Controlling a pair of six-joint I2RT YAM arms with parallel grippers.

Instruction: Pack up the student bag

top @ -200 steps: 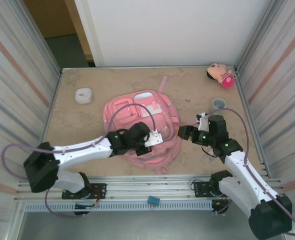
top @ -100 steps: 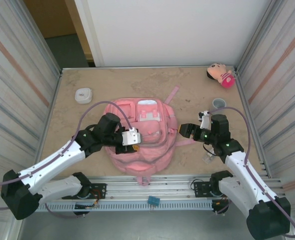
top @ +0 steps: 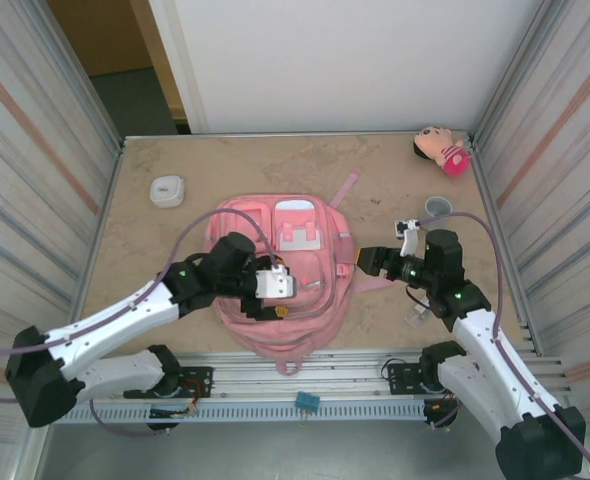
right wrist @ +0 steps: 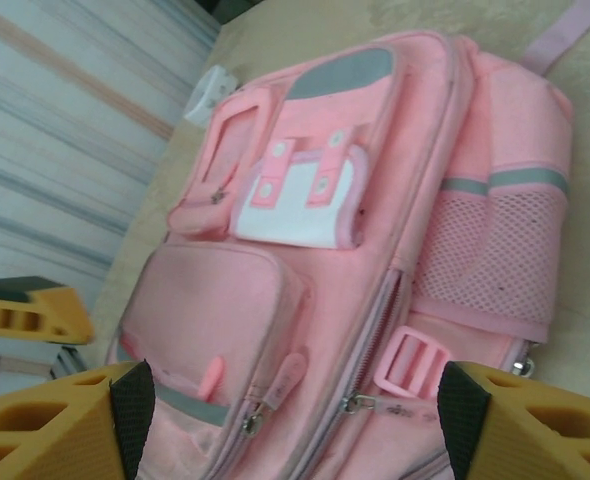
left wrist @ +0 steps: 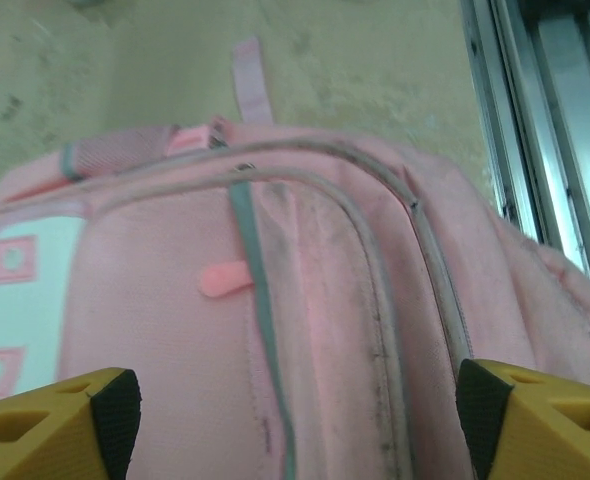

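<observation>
Pink fabric, front pockets facing up: the student bag (top: 305, 240) lies flat in the middle of the tabletop (top: 395, 180). Its long axis runs from the arms' side toward the far wall, with the far end leaning a little to the left. The left end effector (top: 283, 288) hangs directly over the bag's near-left part. Its fingers are spread wide with nothing between them, and the left wrist view looks down on a curved zip line that appears closed. That arm reaches in low from the bag's left, forearm stretched out and wrist bent over the fabric. The right end effector (top: 363, 262) sits just beside the bag's right flank, level with the mesh side pocket and apart from it. It points leftward at the bag, its fingers also wide and empty, with the elbow folded back toward its base. The left arm is judged the nearer, already above the bag, so any reach for a zip pull means dropping straight down, not travelling sideways.
</observation>
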